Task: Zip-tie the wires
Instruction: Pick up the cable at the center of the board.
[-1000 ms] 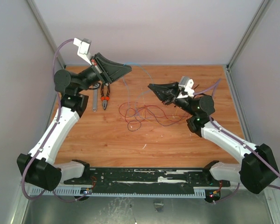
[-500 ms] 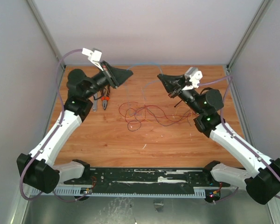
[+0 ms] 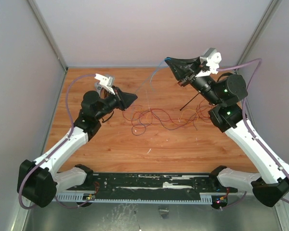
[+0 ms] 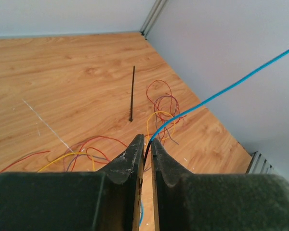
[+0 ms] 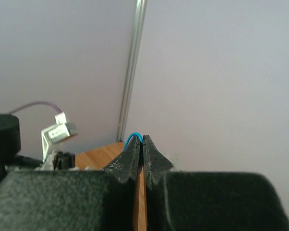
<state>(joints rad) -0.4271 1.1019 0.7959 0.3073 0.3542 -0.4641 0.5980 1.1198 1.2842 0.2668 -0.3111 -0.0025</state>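
A wooden table (image 3: 111, 144) is shown from above. A single blue strand (image 4: 221, 94) is held taut in the air between two grippers. The left gripper (image 4: 145, 140) is pinched almost closed on one end, low over the table a little left of its middle. The right gripper (image 5: 142, 139) is clamped on the other end, raised high over the back of the table just right of its middle. The wires (image 3: 156, 117), mostly red loops with a few yellow and dark ones, are spread loosely over the middle of the table and are not bundled. The zip tie (image 4: 132, 94), a thin black strip, is laid flat just beside the loops toward the right edge (neither gripper is on it). The step in hand is judged to be straightening or gathering strands, and tying has not begun. Next, the loops would probably have to be drawn into one bunch and a gripper freed for the tie. The surface is orange-brown wood-grain laminate marked by white scratches (image 3: 148, 151), and it is enclosed by plain pale walls (image 3: 149, 29) with metal posts (image 3: 253, 33) at the far corners
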